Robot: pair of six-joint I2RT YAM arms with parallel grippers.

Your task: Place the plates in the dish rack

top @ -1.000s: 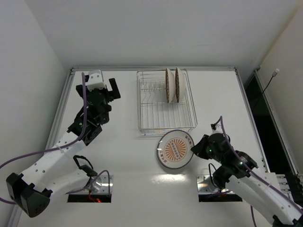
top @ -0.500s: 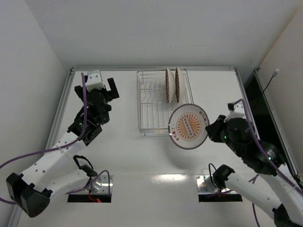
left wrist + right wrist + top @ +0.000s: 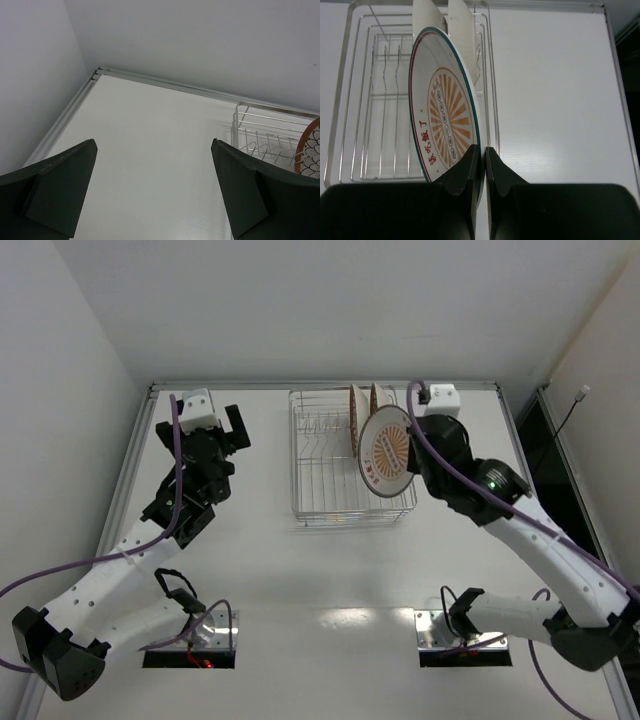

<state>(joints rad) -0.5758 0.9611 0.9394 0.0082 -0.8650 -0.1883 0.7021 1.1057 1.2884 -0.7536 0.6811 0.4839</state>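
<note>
My right gripper (image 3: 484, 149) is shut on the rim of the large sunburst plate (image 3: 442, 125) and holds it on edge above the dish rack (image 3: 357, 100). In the top view the plate (image 3: 386, 450) hangs over the rack's right half (image 3: 320, 475), just in front of the two smaller plates (image 3: 353, 415) standing upright between the tines at the back. The smaller plates' backs show in the right wrist view (image 3: 457, 25). My left gripper (image 3: 152, 145) is open and empty, left of the rack (image 3: 265, 135), also seen in the top view (image 3: 235, 425).
The white table (image 3: 260, 570) has a raised metal rail (image 3: 320, 386) along its back edge and rails on both sides. White walls close in at the back and left. Two mounting plates (image 3: 190, 645) sit at the near edge.
My right arm has lifted the sunburst plate from the table in front of the rack, turned it on edge and carried it back over the rack. The left arm has stayed still.
</note>
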